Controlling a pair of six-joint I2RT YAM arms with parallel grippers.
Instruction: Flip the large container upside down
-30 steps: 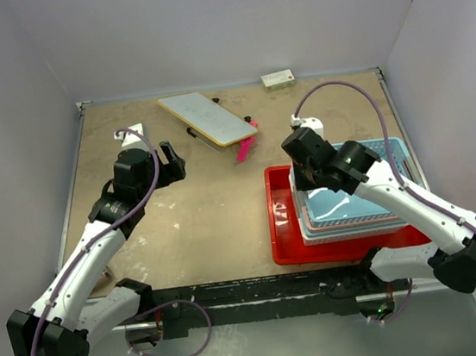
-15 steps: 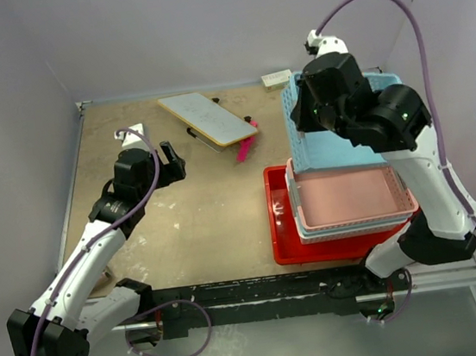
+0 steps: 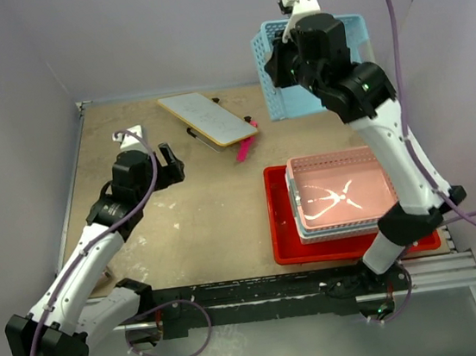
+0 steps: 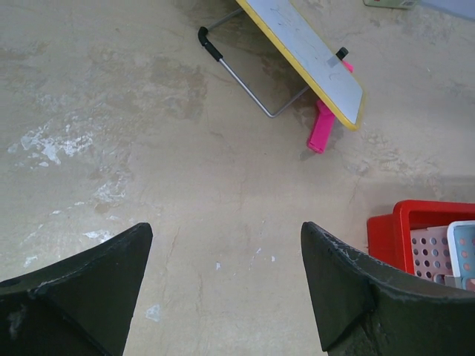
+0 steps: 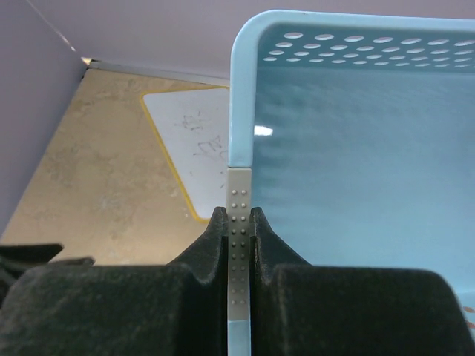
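One counter carries everything; one large container, the red tray, lies right way up at 4 o'clock, not yet turned; the step in hand looks like unloading it; three baskets: one light-blue basket held high at 1 o'clock, its rim pinched between the near-closed jaws of the right gripper; one pink basket nested in a second light-blue basket inside the tray; next, I judge, park the raised basket on bare counter, then clear the other two; one whiteboard at 12 o'clock; one pink marker; the left gripper hangs wide, holding nothing, at 9 o'clock
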